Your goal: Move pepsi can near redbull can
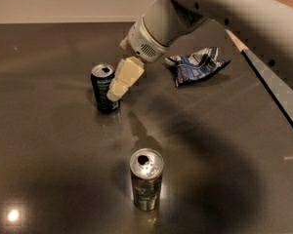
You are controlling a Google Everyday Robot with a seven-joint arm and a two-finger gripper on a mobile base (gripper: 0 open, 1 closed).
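The pepsi can (102, 87), dark blue with a silver top, stands upright on the dark table left of centre. The redbull can (146, 179), silver-grey with a shiny top, stands upright nearer the front, well apart from the pepsi can. My gripper (115, 91), cream-coloured, reaches down from the upper right on the pale arm (185, 13). It sits right at the pepsi can's right side and overlaps the can's edge in the view. I cannot tell whether it touches the can.
A crumpled blue-and-white chip bag (198, 65) lies at the back right, behind the arm. The dark table (49, 145) ends along a slanted right edge (276, 89). The arm's shadow falls across the table's middle.
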